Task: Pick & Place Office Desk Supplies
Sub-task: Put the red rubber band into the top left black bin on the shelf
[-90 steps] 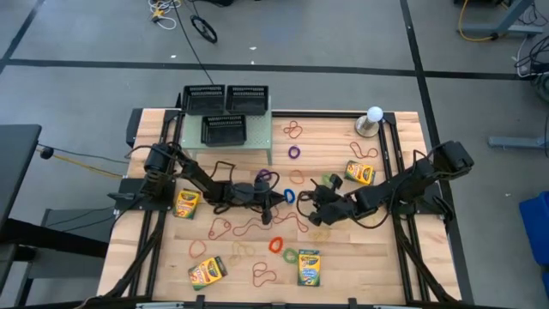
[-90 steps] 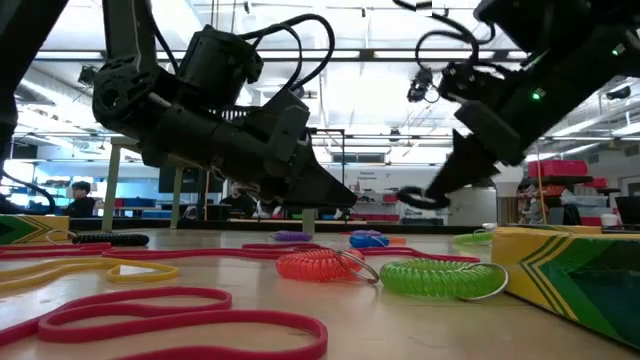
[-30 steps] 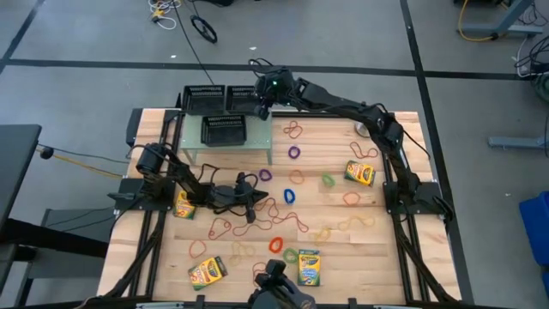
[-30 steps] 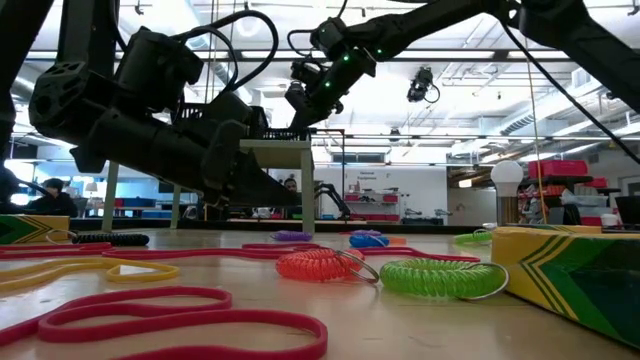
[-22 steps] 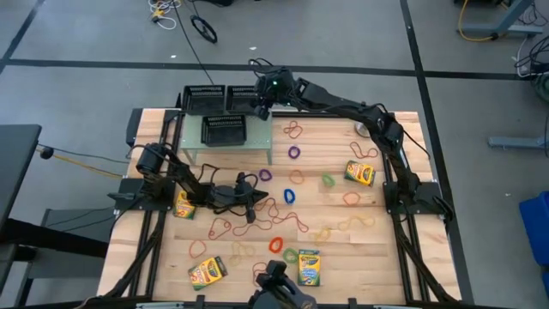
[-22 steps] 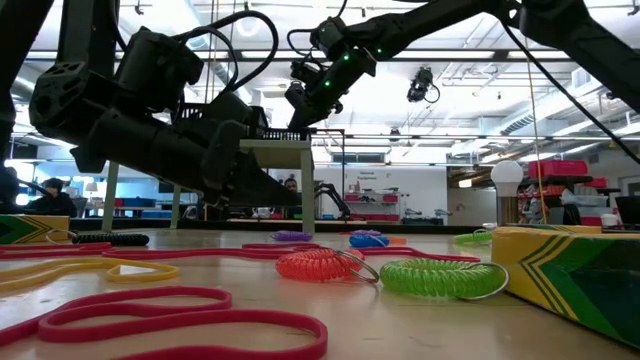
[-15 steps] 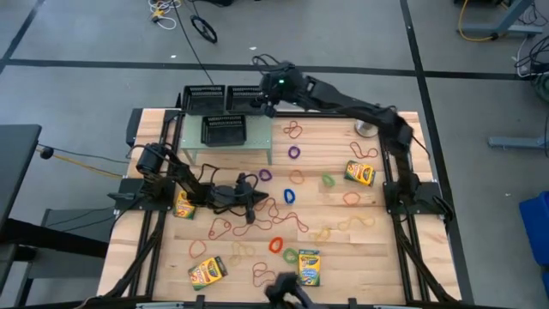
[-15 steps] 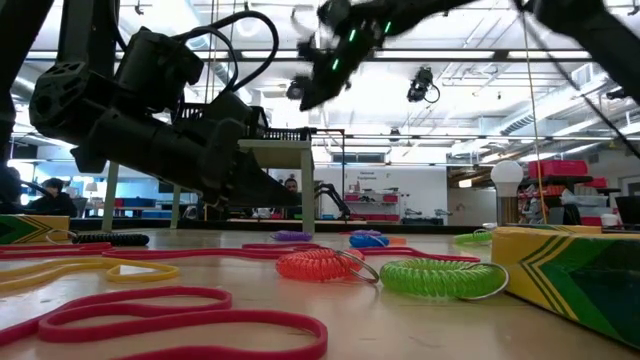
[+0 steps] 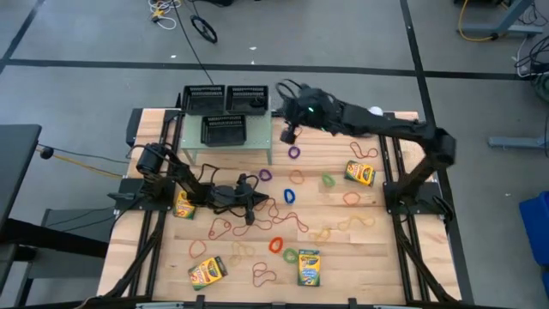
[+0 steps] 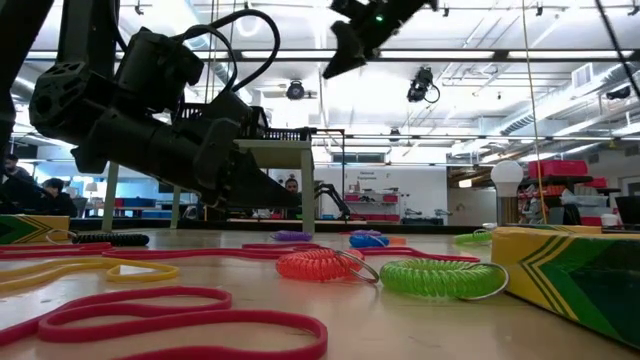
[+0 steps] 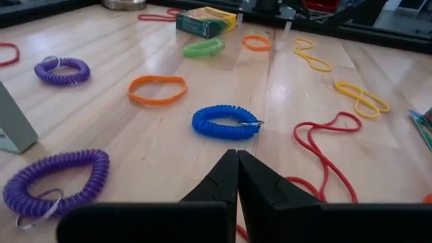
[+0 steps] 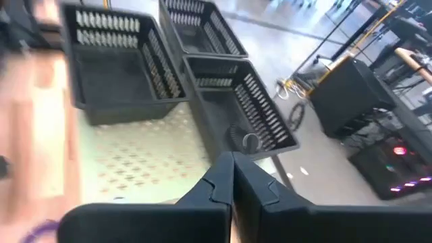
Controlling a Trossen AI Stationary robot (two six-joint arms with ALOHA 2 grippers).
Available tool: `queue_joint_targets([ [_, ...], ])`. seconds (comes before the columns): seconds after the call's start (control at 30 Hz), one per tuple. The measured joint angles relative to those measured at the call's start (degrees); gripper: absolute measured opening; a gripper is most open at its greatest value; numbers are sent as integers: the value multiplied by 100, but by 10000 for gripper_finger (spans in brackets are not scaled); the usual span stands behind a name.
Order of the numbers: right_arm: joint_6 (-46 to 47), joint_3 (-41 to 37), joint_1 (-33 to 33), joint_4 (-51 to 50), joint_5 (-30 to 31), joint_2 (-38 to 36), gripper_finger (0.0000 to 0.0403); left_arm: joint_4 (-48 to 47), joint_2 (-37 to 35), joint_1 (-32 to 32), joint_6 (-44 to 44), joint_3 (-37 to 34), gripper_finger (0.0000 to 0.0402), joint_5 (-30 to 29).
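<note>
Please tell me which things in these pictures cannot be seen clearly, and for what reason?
- Right wrist view: the object in the mesh tray is blurred; only a ring shows.
- High view: the left gripper hides whatever lies under it.
- Low view: the crayon box is cut off by the edge.
- High view: the tray contents are too small to tell.

Loops (image 9: 292, 221) crowding mid-table; edges apparently freer

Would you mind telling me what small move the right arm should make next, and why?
Probably swing the right gripper down toward the purple coil just below it and open. Its jaws are shut and empty, it hangs beside the shelf, and one coil already lies in the mesh tray, so loose supplies on the table come next.
</note>
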Motion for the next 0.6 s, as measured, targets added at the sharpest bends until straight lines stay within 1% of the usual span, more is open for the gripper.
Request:
queue_joint_targets([
  [0.1, 383, -1008, 139, 696, -2, -590, 7, 44, 0, -2, 64, 1, 10, -54],
  [0.27, 945, -2590, 532, 1493, 213, -1396, 5, 85, 0, -2, 10, 1, 10, -32],
  [0.43, 1712, -4034, 1042, 2407, 269, -2036, 4, 1, 0, 7, -291, 121, 10, 618],
  [0.5, 1927, -4548, 1267, 2951, 279, -2199, 8, -67, 0, 11, -410, 261, 10, 860],
  [0.6, 2020, -5223, 1578, 3788, 284, -2325, 11, -199, 0, 9, -251, 505, 10, 1234],
])
